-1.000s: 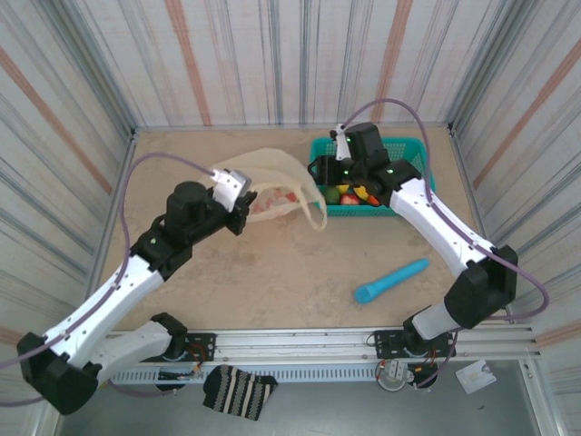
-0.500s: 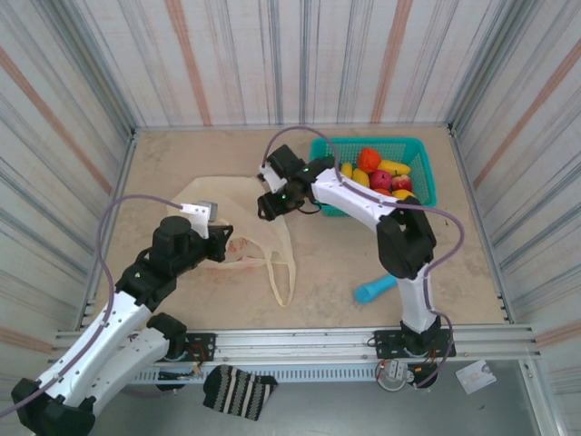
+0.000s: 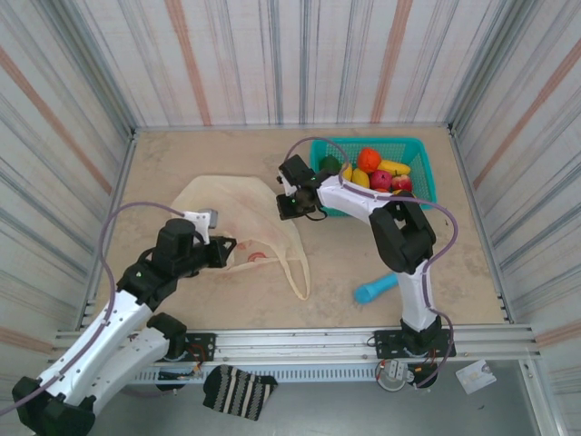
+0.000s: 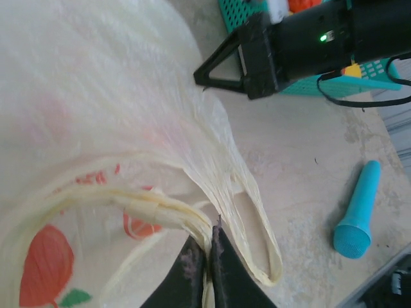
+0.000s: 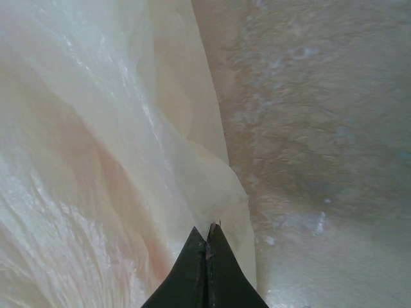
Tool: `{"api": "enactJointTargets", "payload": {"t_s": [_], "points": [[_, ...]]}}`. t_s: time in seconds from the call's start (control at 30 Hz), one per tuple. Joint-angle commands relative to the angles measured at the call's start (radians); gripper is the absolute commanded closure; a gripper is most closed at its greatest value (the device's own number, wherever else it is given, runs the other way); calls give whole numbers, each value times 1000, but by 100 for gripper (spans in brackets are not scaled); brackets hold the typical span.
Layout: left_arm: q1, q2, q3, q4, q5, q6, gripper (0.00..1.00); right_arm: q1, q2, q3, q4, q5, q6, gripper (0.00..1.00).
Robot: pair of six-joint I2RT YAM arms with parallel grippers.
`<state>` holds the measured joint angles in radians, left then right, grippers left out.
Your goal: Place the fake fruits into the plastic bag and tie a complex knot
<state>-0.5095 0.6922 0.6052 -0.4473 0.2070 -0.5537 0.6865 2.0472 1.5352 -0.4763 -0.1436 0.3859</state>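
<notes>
Plastic bag (image 3: pixel 227 195) lies flat mid-table; the fake fruits (image 3: pixel 374 173) wait in the teal basket (image 3: pixel 408 143) alongside. Left gripper (image 4: pixel 207 239) is clenched on the bunched handle, and right gripper (image 5: pixel 207 236) is pinching the bag's rim. Spread the pinches apart gently, opening the mouth without tearing.

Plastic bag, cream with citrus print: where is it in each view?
Top external: cream semi-translucent plastic bag lies left of centre.
Left wrist: bag covers the left side, handle pinched by left gripper.
Right wrist: bag on the left, edge at right gripper tips.
Shared landmark: tan tabletop.
</notes>
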Motion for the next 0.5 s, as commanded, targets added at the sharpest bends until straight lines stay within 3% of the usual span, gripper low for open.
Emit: {"api": "enactJointTargets", "payload": {"t_s": [0.0, 0.1, 0.2, 0.37, 0.47], "points": [[5, 2, -12, -13, 67, -97, 80, 11, -92, -57, 107, 18, 82, 100], [5, -5, -23, 13, 63, -121, 64, 3, -127, -109, 168, -4, 129, 100], [5, -1, -46, 64, 71, -160, 57, 5, -136, -117, 172, -13, 147, 100], [5, 64, -44, 75, 122, -158, 55, 10, -146, -133, 185, -18, 161, 100], [6, 86, -33, 74, 163, -141, 59, 11, -144, -133, 182, -21, 159, 100]]}}
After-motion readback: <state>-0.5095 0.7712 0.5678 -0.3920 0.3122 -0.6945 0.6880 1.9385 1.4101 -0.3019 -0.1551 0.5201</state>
